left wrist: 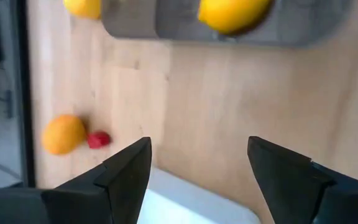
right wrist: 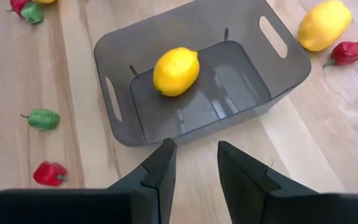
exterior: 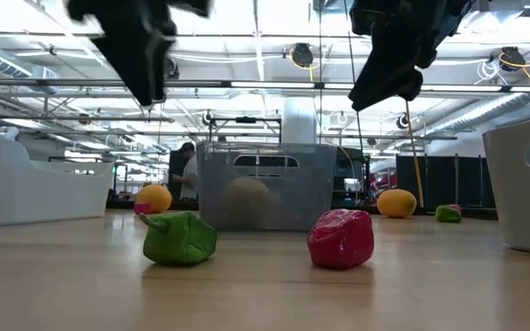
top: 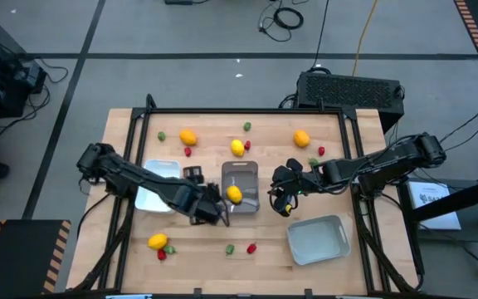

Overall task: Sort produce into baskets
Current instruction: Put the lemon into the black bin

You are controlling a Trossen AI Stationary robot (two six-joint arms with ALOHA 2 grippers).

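We see the left arm reaching in from the table's left edge across the white tray [top: 158, 198], its left gripper [top: 208, 209] held well above the table just beside the clear bin [top: 240, 186], fingers [left wrist: 126, 171] spread wide with nothing between them. The right arm stretches in from the right edge, and the right gripper [top: 282, 199] hangs just off the bin's other side, its fingers [right wrist: 160, 171] a narrow gap apart and empty. In the right wrist view one yellow lemon [right wrist: 176, 71] lies inside the clear bin. The pale grey-blue tray [top: 318, 239] sits near the front right of the wooden table [top: 214, 257]. Produce lies scattered over the boards: an orange fruit [top: 187, 137] with a small red piece [top: 188, 152] at the back left, another lemon [top: 237, 148] behind the bin, an orange fruit [top: 301, 139] at the back right, a lemon [top: 157, 242] at the front left, and a green piece [top: 231, 248] beside a red piece [top: 251, 247] at the front centre. Around the table the floor is grey with cables, and a black box [top: 351, 90] stands behind the table. The low view shows a bright hall with ceiling lights and a person [exterior: 188, 170] far behind the bin.
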